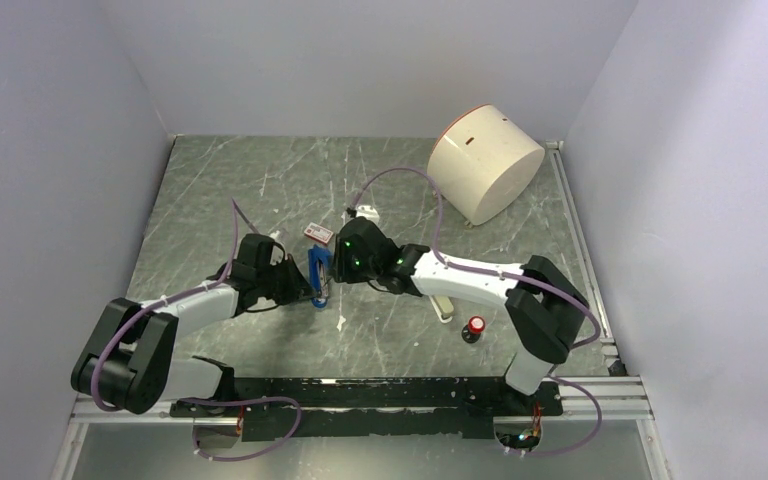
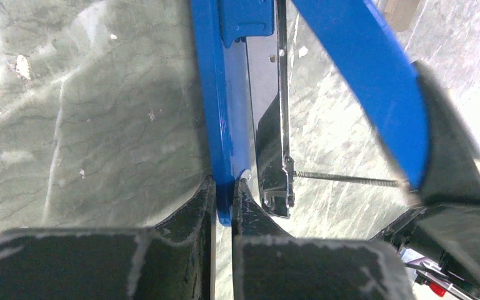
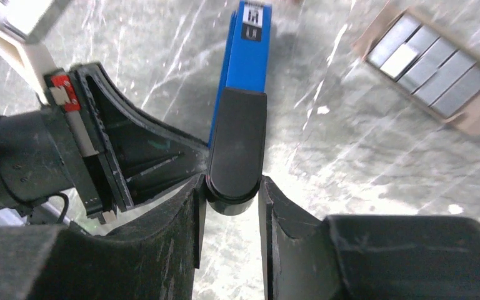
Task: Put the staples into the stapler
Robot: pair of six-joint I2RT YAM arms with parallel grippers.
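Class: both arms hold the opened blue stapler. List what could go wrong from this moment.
1. The left gripper pinches only a thin edge of the stapler; it may slip or twist out.
2. The spring is stretched; if the right gripper loses the black end, the top could snap shut.
3. Both jaws are occupied while the staples lie apart, untouched, so releasing one hold seems necessary.

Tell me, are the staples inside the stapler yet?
Not yet. Done: the stapler is swung open, its spring stretched. In hand: the left gripper pinches its blue base and the right gripper grips its black-tipped top. Still to do: the grey staples lie in their open box on the table; a strip must go into the channel, then the stapler gets closed.
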